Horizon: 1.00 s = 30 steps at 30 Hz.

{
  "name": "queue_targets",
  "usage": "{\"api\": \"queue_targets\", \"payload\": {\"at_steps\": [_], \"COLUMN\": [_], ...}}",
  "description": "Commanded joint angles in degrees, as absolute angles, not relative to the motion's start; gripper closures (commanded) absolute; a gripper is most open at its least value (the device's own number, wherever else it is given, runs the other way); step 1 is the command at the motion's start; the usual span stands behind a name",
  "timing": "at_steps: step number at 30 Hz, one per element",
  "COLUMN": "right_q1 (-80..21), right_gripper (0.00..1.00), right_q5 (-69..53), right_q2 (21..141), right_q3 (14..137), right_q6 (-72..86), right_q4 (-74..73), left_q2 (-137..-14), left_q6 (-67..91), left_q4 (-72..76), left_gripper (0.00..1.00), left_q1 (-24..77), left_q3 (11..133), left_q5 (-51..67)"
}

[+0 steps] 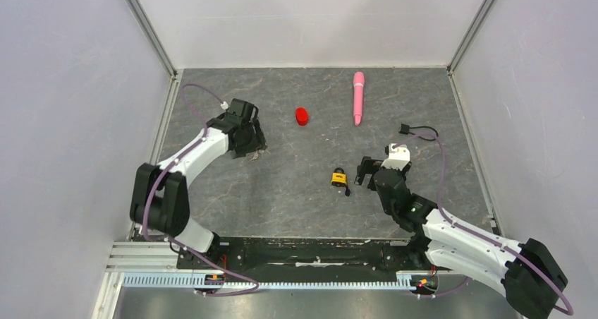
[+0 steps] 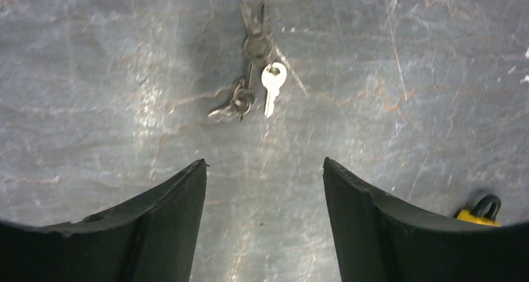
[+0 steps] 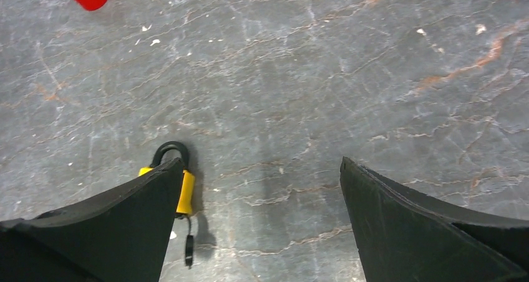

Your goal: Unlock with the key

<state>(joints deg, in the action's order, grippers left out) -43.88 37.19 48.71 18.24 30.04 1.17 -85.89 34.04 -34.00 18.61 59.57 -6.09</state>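
The key [image 2: 272, 85], small and silvery, lies flat on the grey stone-look table, joined by rings to a few darker small keys [image 2: 239, 101]. My left gripper [image 2: 265, 163] hovers open just short of the bunch, nothing between its fingers; from above, the left gripper [image 1: 252, 148] is at the table's left. The yellow padlock [image 1: 339, 178] with its black shackle lies mid-table. My right gripper [image 3: 262, 163] stands open just right of the padlock [image 3: 185, 191], whose body is partly hidden behind the gripper's left finger. Nothing is held.
A red cap-like object [image 1: 302, 116] and a pink pen-shaped stick [image 1: 359, 98] lie at the back of the table. A black cord with a block end [image 1: 419, 130] lies at the right. Pale walls enclose the table on three sides.
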Motion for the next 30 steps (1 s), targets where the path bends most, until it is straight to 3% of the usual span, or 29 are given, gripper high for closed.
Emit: {"api": "queue_targets", "payload": {"at_steps": [1,4,15,20,22,26,30], "right_q1": [-43.77,-43.81,-43.81,-43.8,-43.8,-43.87,-43.8], "right_gripper": [0.02,0.02,0.02,0.02,0.02,0.02,0.02], "right_q5": [43.72,46.18,49.85,50.09,50.25,50.62,50.51], "right_q2": [46.28,45.43,41.07,40.54,40.27,39.48,39.35], "right_q3": [14.49,12.61,8.38,8.22,8.09,7.79,7.77], "right_q6": [26.63,25.91,25.6,25.7,25.72,25.78,25.84], "right_q4": [10.69,12.28,14.84,14.87,14.84,14.69,14.6], "left_q2": [-93.01,-97.68,-107.83,-110.07,-110.34,-111.15,-111.45], "left_q6": [37.62,37.77,36.84,36.92,36.87,36.7,36.28], "left_q4": [-31.37,-31.31,-34.0,-35.22,-35.24,-35.91,-36.08], "left_gripper": [0.31,0.45,0.6,0.61,0.68,0.69,0.82], "left_q1": [19.41,19.53,19.91,20.2,20.36,20.92,21.9], "left_q3": [66.44,69.98,76.95,78.48,78.25,77.92,77.52], "left_q5": [-9.76,-10.27,-13.56,-12.48,-12.41,-11.96,-10.96]}}
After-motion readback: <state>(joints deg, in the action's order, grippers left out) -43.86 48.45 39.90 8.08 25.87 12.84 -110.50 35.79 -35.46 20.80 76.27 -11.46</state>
